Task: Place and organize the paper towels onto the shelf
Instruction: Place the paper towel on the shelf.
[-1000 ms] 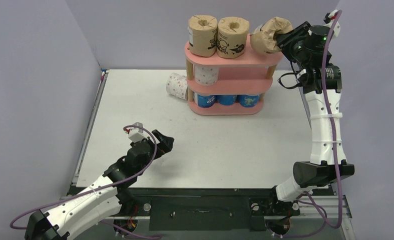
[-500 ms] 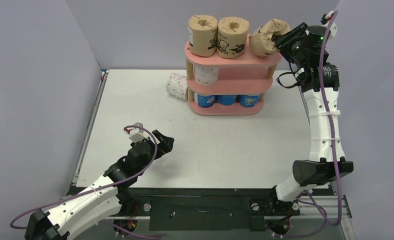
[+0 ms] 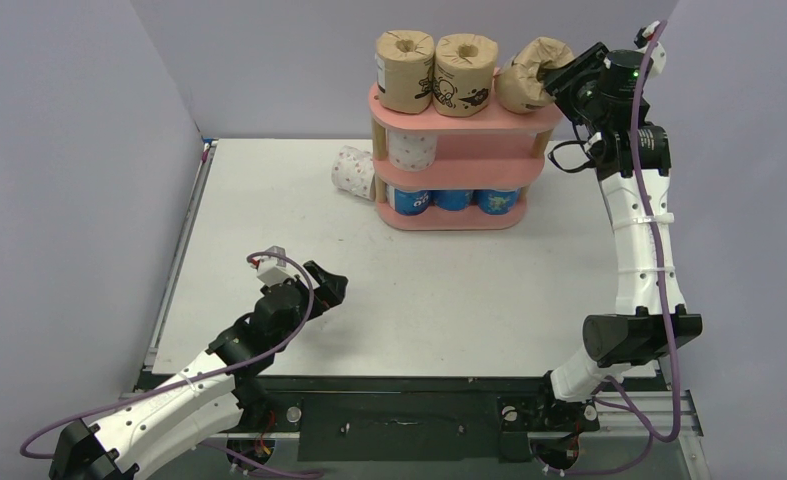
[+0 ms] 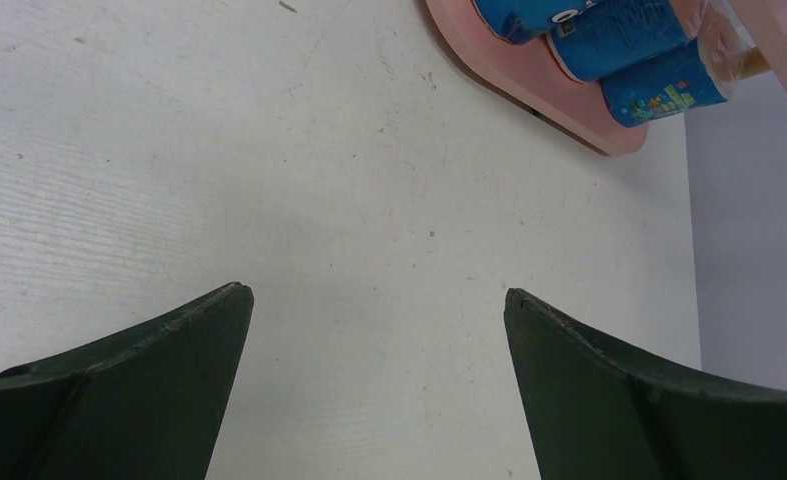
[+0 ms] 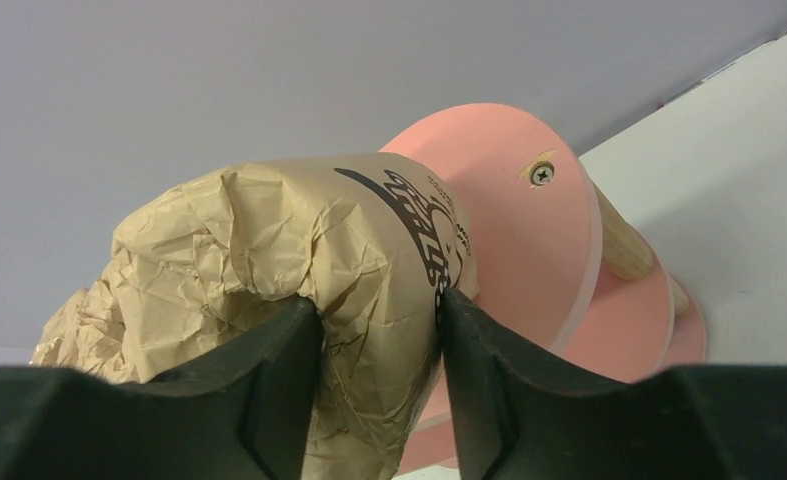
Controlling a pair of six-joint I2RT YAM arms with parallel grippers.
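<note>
My left arm [image 3: 199, 385] lies low, left gripper [image 4: 379, 295] wide open. My right arm [image 3: 644, 240] reaches high, right gripper [image 5: 377, 298] opening.

I see the white table [image 3: 419, 290] carrying the pink shelf [image 3: 469, 124] at its far side. Two brown rolls [image 3: 405, 68] stand upright side by side on the top board. A tilted brown roll [image 3: 527, 82] is at its right end, and I cannot tell if it rests fully. The middle board holds one white dotted roll [image 3: 412, 148] at the left. Three blue rolls [image 3: 453, 200] fill the bottom board. A second dotted roll [image 3: 352, 172] lies on its side on the table, just beside the shelf's left end.
</note>
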